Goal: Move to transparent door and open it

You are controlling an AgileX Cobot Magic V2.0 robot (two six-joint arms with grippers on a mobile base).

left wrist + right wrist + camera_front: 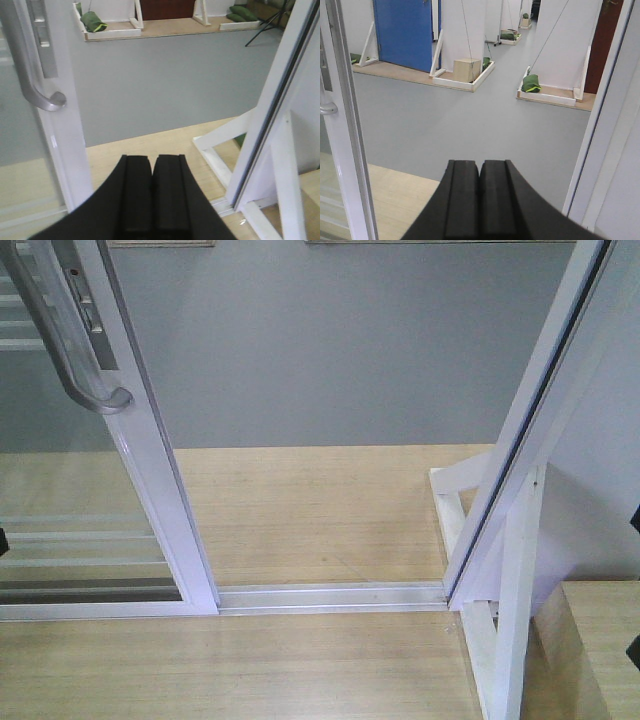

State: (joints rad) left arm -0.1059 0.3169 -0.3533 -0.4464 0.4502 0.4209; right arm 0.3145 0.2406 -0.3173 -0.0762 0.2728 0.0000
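Exterior front-facing view puts the transparent door [90, 510] at the left, its white stile slid aside and its curved grey handle [75, 350] high at the far left. A wide gap lies between that stile and the white frame post [540, 420] at the right, with the floor track [330, 596] bare between them. Both wrist views show the left hand [152, 165] and the right hand [480, 167] closed on nothing, pads together, apart from the handle. Opening looks largely done; any further widening calls for reaching left to the handle.
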